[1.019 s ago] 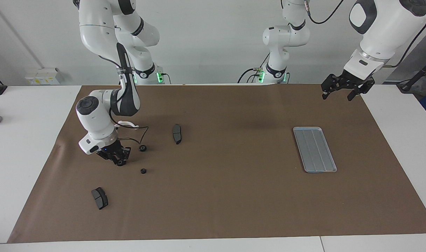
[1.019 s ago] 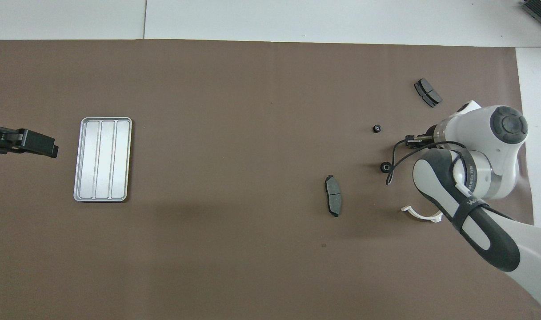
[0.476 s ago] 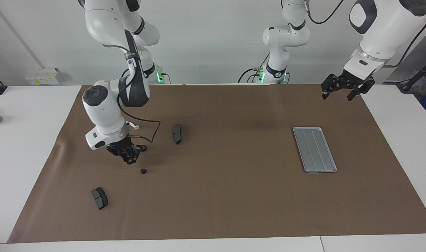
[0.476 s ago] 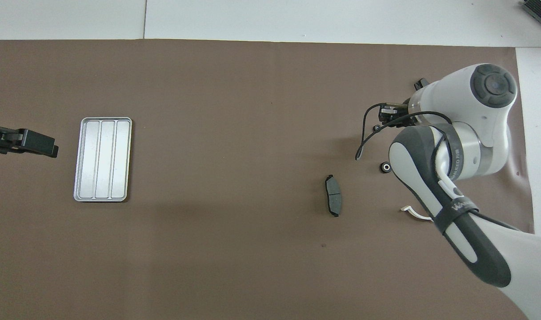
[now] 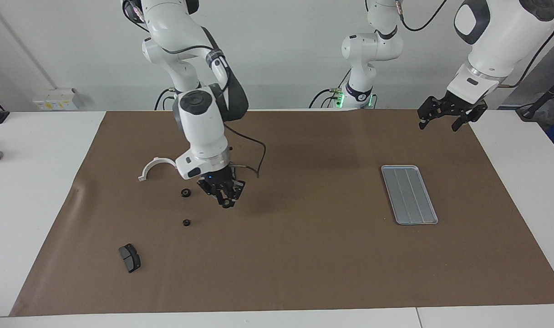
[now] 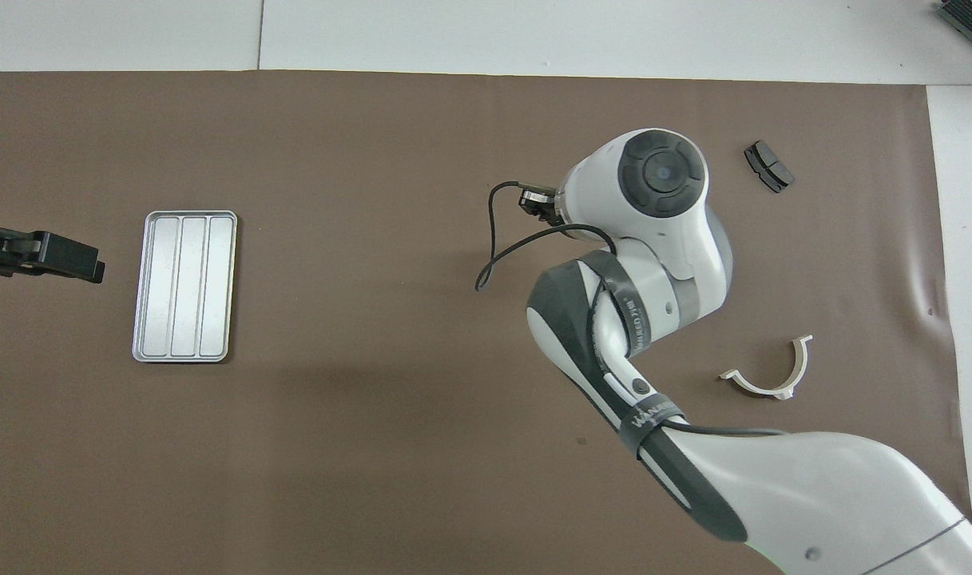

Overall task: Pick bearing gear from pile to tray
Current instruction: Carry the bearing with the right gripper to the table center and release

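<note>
Two small black round gears lay on the brown mat point(image 5: 304, 264) toward the right arm's end of the table, one point(image 5: 185, 193) nearer the robots than the other point(image 5: 186, 222), apart. A white half-ring bracket point(image 5: 157, 166) lay nearer the robots still, and a dark grey curved pad point(image 5: 129, 258) farthest out, near the mat's edge.

The right gripper point(image 5: 224, 197) was moving well above the mat, away from both gears; whether it gripped anything could not be told. Lettering on its arm was too small to read.

A broad bare stretch of mat separated the pile from the flat silver-grey grooved tray point(image 5: 409, 194). The left gripper point(image 5: 445, 120) hung idle over the mat's corner, jaws apart.
</note>
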